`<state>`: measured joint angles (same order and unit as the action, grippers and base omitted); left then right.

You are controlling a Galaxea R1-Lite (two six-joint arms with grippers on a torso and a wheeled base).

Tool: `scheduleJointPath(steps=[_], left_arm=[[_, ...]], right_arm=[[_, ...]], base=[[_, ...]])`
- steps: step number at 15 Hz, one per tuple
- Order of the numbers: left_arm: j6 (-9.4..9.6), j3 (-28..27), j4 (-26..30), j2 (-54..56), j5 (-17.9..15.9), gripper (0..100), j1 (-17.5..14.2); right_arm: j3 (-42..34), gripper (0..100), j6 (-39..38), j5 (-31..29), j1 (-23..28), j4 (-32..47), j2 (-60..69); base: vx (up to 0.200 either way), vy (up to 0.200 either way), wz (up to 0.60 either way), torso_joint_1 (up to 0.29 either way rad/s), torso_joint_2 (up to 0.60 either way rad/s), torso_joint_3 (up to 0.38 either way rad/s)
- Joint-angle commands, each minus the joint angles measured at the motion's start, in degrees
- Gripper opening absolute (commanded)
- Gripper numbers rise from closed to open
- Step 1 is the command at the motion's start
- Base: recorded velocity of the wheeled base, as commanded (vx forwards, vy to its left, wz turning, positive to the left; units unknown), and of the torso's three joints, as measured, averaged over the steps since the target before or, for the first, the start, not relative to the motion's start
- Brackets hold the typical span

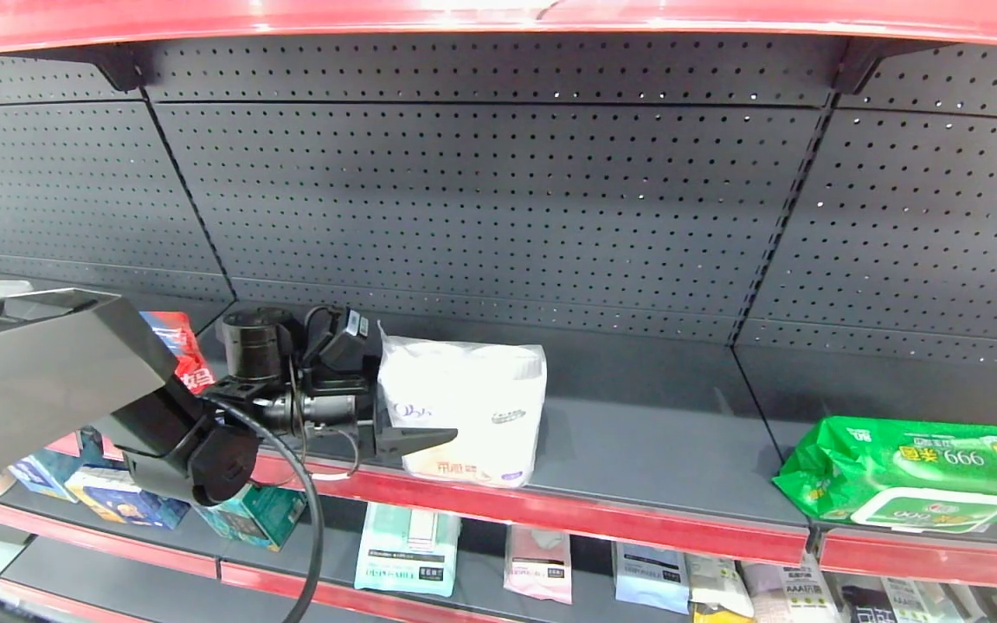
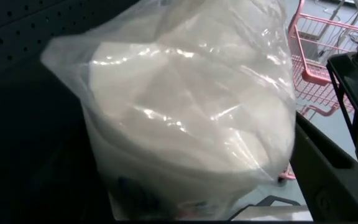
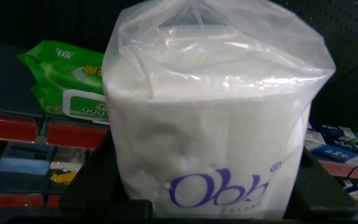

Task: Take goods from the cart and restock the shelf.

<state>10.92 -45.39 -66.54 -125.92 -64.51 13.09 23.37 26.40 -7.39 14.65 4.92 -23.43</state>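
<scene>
Placing: left gripper (image 1: 409,417) is open beside the tissue pack (image 1: 474,402) at the shelf's (image 1: 637,454) 7 o'clock; right gripper (image 3: 201,190) is clamping another. Next calls for retreating toward 9 o'clock.

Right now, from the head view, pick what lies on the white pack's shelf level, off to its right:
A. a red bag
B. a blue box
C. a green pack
C: the green pack lies flat at the same shelf level as the white pack, well to its right.

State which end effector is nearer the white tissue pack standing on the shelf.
Left end effector: beside the tissue pack. Right end effector: gripping another pack, off the shelf.
</scene>
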Motion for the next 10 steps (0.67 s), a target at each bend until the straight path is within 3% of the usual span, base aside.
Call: scheduleJointPath(steps=[1, 2, 3, 5, 6, 7, 10], left_arm=[[-0.99, 1.4, -2.0, 0.4, 0.1, 100, -0.1], [-2.05, 2.0, -3.4, 0.5, 0.1, 100, -0.1], [-5.3, 3.1, -7.9, 0.7, 0.1, 100, -0.1], [-13.3, 4.3, -18.0, 0.7, 0.1, 100, -0.1], [-16.02, 4.4, -21.0, 0.7, 0.1, 100, -0.2], [-20.77, 5.0, -23.5, 0.7, 0.5, 100, -0.2], [-21.91, 4.9, -23.5, 4.0, 0.8, 100, -1.8]], right_arm=[[0.0, 0, 0.0, 0.0, 0.0, 0.0, 0.0], [0.0, 0, 0.0, 0.0, 0.0, 0.0, 0.0], [0.1, 0, 0.0, 0.0, 0.0, 0.0, 0.0], [-0.1, 0, 0.0, 0.0, 0.0, 0.0, 0.0], [-0.3, 0, 0.0, 0.0, 0.0, 0.1, 0.1], [-0.5, 0, 0.0, 0.0, 0.0, 0.1, 0.1], [-0.9, 0, 0.0, 0.1, 0.0, 0.1, 0.1]], base=[[0.0, 0.0, 0.0, 0.0, 0.0, 0.0], [0.0, 0.0, 0.0, 0.0, 0.0, 0.0], [0.0, 0.0, 0.0, 0.0, 0.0, 0.0], [0.0, 0.0, 0.0, 0.0, 0.0, 0.0], [0.0, 0.0, 0.0, 0.0, 0.0, 0.0], [0.0, 0.0, 0.0, 0.0, 0.0, 0.0], [0.0, 0.0, 0.0, 0.0, 0.0, 0.0]])
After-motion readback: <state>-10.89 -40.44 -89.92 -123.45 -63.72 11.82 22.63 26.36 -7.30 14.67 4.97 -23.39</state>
